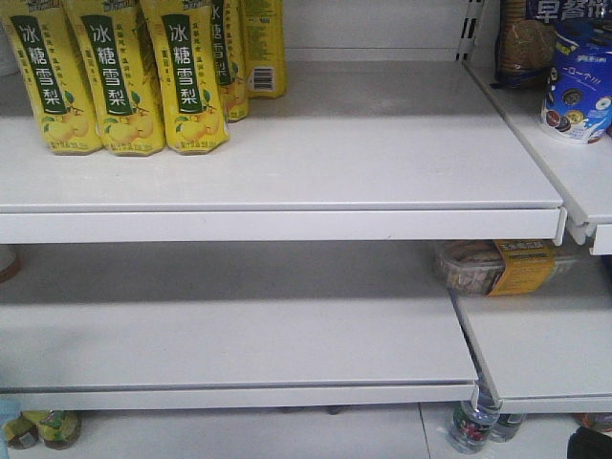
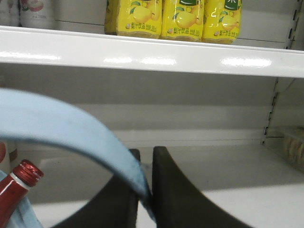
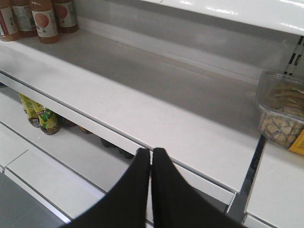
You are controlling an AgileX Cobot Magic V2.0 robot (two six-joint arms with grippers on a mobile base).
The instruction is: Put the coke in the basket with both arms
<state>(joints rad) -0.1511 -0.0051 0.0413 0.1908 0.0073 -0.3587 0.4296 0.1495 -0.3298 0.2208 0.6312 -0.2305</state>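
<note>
White shop shelving fills the scene, with yellow pear-drink bottles stood on the upper surface. By the left gripper a pale blue basket handle is pinched between the jaws, and the red-capped coke bottle is seen below it, at the lower left. The right gripper is held with jaws pressed together, nothing between them, above a lower shelf.

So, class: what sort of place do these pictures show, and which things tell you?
Most likely a shop aisle: white retail shelving, a row of identical yellow pear-drink bottles facing front, and packaged snacks nearby.
</note>
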